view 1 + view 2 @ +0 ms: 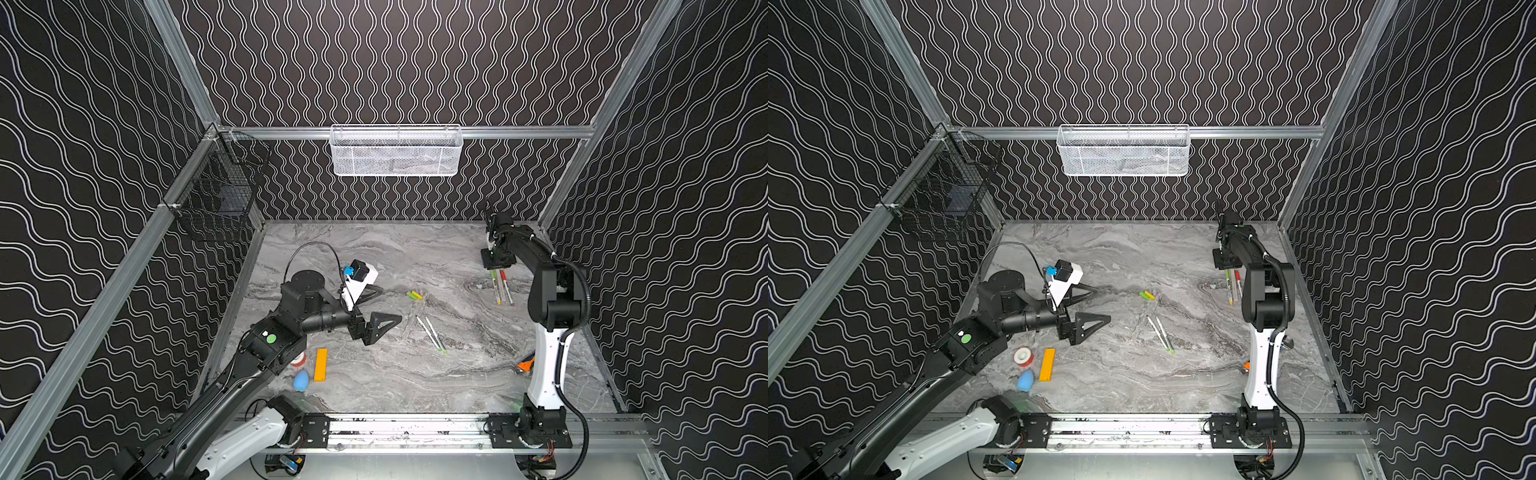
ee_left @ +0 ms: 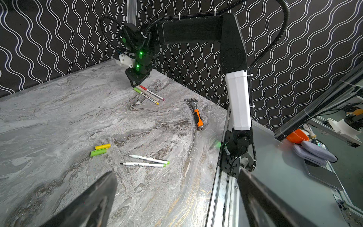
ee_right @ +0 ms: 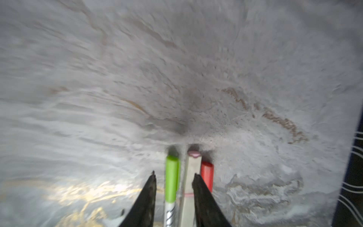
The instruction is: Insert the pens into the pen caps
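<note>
Left of the middle, my left gripper hung above the marble table, jaws spread to their widest and holding nothing. Toward the middle lay two loose pen caps, one green and one yellow, side by side. Just right of them, two uncapped pens rested almost parallel. At right, my right gripper pointed down over three capped pens. Its jaws were parted, straddling the green-capped pen and the pale-capped pen, with the red-capped pen just outside.
</note>
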`<state>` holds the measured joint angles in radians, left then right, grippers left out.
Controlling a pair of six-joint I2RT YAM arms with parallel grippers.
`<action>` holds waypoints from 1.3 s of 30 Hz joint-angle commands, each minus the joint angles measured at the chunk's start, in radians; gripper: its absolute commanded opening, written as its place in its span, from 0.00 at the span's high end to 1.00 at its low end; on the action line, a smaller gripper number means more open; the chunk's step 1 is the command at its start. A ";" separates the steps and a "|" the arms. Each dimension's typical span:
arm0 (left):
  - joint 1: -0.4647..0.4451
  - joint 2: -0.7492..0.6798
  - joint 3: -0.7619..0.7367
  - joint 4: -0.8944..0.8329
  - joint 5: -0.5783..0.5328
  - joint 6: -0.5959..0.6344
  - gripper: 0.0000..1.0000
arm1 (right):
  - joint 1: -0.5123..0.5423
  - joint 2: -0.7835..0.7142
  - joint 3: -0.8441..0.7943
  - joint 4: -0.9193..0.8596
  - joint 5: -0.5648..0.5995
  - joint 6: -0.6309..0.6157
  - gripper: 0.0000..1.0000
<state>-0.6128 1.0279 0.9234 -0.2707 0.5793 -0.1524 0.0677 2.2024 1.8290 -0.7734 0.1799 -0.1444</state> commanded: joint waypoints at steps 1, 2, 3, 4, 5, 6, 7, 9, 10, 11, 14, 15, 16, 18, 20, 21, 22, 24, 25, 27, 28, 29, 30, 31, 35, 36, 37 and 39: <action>0.001 0.001 0.005 0.005 -0.036 0.011 0.01 | 0.029 -0.072 -0.031 0.002 -0.081 -0.014 0.61; 0.002 0.003 0.008 -0.006 -0.047 0.011 0.01 | 0.039 -0.094 -0.053 0.008 -0.109 -0.009 0.60; 0.001 0.003 0.006 -0.015 -0.058 0.009 0.01 | 0.053 -0.124 -0.081 0.015 -0.135 -0.001 0.59; 0.002 0.001 0.005 -0.018 -0.067 0.006 0.01 | 0.069 -0.148 -0.109 0.023 -0.145 0.004 0.58; 0.001 0.001 0.002 -0.022 -0.077 0.003 0.01 | 0.093 -0.175 -0.144 0.029 -0.144 0.010 0.58; 0.002 0.004 -0.002 -0.029 -0.090 -0.003 0.01 | 0.118 -0.198 -0.181 0.040 -0.146 0.015 0.57; 0.002 0.006 -0.001 -0.035 -0.104 -0.007 0.01 | 0.140 -0.220 -0.214 0.047 -0.154 0.018 0.57; 0.002 0.018 0.002 -0.068 -0.140 -0.009 0.01 | 0.200 -0.268 -0.295 0.085 -0.187 0.024 0.55; 0.002 0.024 0.005 -0.090 -0.155 -0.007 0.01 | 0.228 -0.287 -0.331 0.105 -0.205 0.027 0.55; 0.002 0.029 0.006 -0.108 -0.175 -0.003 0.01 | 0.259 -0.298 -0.369 0.130 -0.217 0.040 0.55; 0.001 0.023 0.003 -0.151 -0.241 -0.002 0.01 | 0.337 -0.350 -0.457 0.189 -0.250 0.080 0.54; 0.002 0.018 0.000 -0.162 -0.267 -0.003 0.01 | 0.359 -0.357 -0.481 0.207 -0.259 0.096 0.54; 0.002 0.014 -0.002 -0.171 -0.286 -0.003 0.01 | 0.377 -0.357 -0.496 0.212 -0.273 0.106 0.54; 0.002 0.010 -0.003 -0.196 -0.319 -0.001 0.01 | 0.430 -0.365 -0.531 0.224 -0.275 0.132 0.54; 0.002 0.006 -0.004 -0.213 -0.334 0.000 0.01 | 0.462 -0.376 -0.568 0.234 -0.274 0.152 0.54; 0.002 0.003 -0.008 -0.216 -0.339 -0.001 0.01 | 0.477 -0.385 -0.591 0.241 -0.275 0.163 0.54; 0.002 0.000 -0.013 -0.213 -0.343 -0.004 0.01 | 0.487 -0.394 -0.611 0.246 -0.275 0.171 0.54; 0.001 -0.006 -0.018 -0.206 -0.343 -0.010 0.01 | 0.509 -0.416 -0.650 0.253 -0.272 0.184 0.54; 0.002 -0.007 -0.020 -0.199 -0.341 -0.012 0.01 | 0.515 -0.423 -0.667 0.255 -0.273 0.187 0.54; 0.002 -0.002 -0.020 -0.187 -0.330 -0.013 0.01 | 0.525 -0.442 -0.698 0.256 -0.277 0.189 0.54; 0.002 0.004 -0.017 -0.184 -0.327 -0.013 0.01 | 0.530 -0.448 -0.709 0.254 -0.274 0.190 0.54; 0.001 0.011 -0.012 -0.186 -0.323 -0.010 0.01 | 0.533 -0.454 -0.719 0.252 -0.271 0.192 0.55; 0.001 0.017 -0.008 -0.189 -0.322 -0.008 0.01 | 0.535 -0.459 -0.727 0.249 -0.268 0.192 0.55; 0.001 0.021 -0.007 -0.188 -0.319 -0.007 0.01 | 0.538 -0.461 -0.734 0.247 -0.264 0.193 0.56; 0.002 0.019 -0.009 -0.181 -0.312 -0.013 0.01 | 0.544 -0.465 -0.754 0.247 -0.258 0.200 0.58; 0.002 0.018 -0.011 -0.181 -0.312 -0.012 0.01 | 0.547 -0.460 -0.753 0.245 -0.252 0.201 0.59; 0.001 0.014 -0.011 -0.182 -0.313 -0.012 0.01 | 0.549 -0.455 -0.753 0.243 -0.248 0.201 0.60; 0.001 0.009 -0.012 -0.183 -0.317 -0.012 0.01 | 0.555 -0.441 -0.747 0.236 -0.232 0.201 0.61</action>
<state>-0.6128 1.0405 0.9085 -0.4877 0.2634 -0.1555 0.6163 1.7481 1.0775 -0.5400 -0.0830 0.0444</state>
